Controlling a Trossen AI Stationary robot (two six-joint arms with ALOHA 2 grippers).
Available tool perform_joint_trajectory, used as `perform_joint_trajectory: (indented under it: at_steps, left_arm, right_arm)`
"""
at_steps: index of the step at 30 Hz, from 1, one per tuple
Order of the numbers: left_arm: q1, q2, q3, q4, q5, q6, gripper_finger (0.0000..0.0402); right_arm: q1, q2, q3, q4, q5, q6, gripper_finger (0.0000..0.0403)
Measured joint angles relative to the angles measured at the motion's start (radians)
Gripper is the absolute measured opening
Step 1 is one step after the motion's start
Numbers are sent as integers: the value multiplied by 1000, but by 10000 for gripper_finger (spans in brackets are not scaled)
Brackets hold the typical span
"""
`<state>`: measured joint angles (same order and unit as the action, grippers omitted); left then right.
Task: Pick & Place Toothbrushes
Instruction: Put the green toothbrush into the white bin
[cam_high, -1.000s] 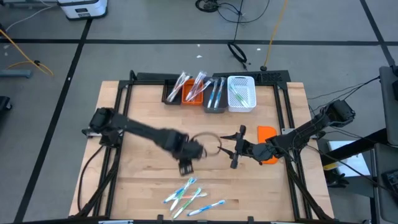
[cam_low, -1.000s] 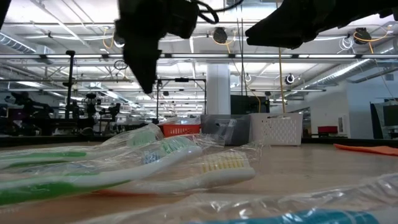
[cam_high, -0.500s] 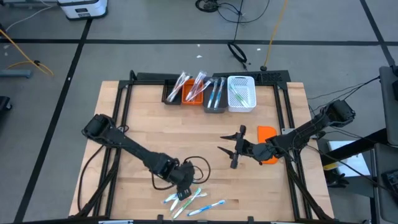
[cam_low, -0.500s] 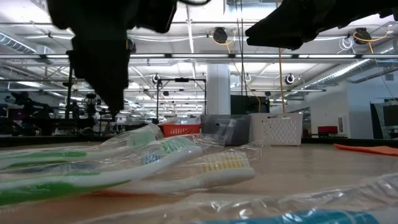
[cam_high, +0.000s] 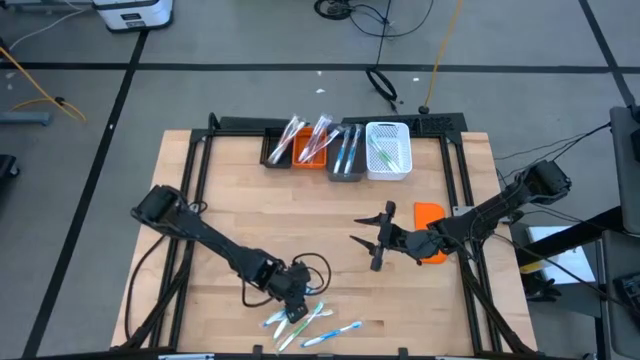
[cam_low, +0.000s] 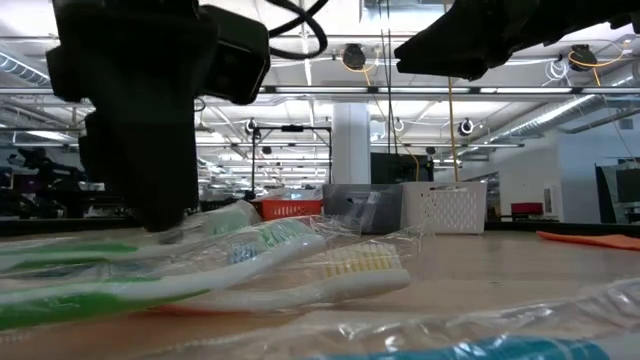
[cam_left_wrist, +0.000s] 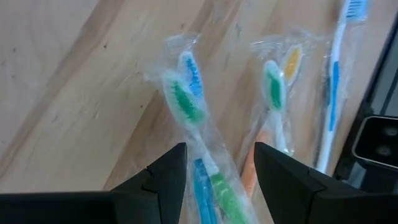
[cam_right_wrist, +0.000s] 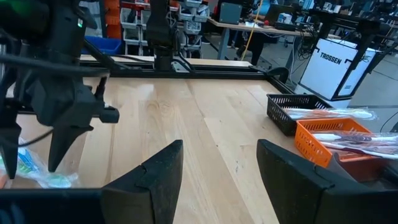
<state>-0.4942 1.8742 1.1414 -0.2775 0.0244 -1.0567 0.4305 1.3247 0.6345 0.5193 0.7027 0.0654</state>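
Note:
Several wrapped toothbrushes (cam_high: 322, 322) lie flat on the wooden table near its front edge. My left gripper (cam_high: 297, 310) is over the left part of this pile, pointing steeply down and open. In the left wrist view its fingers (cam_left_wrist: 214, 177) stand on either side of a wrapped pair with a green and a blue head (cam_left_wrist: 186, 99). I cannot see them touching it. Beside that pair lie a green and yellow one (cam_left_wrist: 277, 81) and a blue-white one (cam_left_wrist: 336, 81). My right gripper (cam_high: 365, 250) hangs open and nearly level over the table's middle right, with nothing in it (cam_right_wrist: 217, 174).
Four bins with toothbrushes stand in a row at the far edge: black (cam_high: 280, 148), orange (cam_high: 312, 152), grey (cam_high: 347, 155), white (cam_high: 388, 150). A flat orange block (cam_high: 430, 213) lies by the right gripper. Bare wood lies between the bins and the pile.
My left gripper has swung from the table's middle toward the near edge and come down over the toothbrush pile, rolling and tipping to point more steeply down. Its fingers keep the same gap. The toothbrushes have not moved.

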Motion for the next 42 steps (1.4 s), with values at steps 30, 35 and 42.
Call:
perform_joint_trajectory:
  at_steps: [30, 35, 42]
  left_arm:
    - [41, 23, 18, 50, 1, 46, 1]
    - [57, -35, 21, 26, -49, 93, 1]
    - [77, -169, 20, -5, -278, 214, 0]
  right_arm:
    - [0, 0, 0, -1, 2, -2, 196]
    - [0, 0, 0, -1, 3, -2, 196]
    - [0, 0, 0, -2, 1, 1, 196]
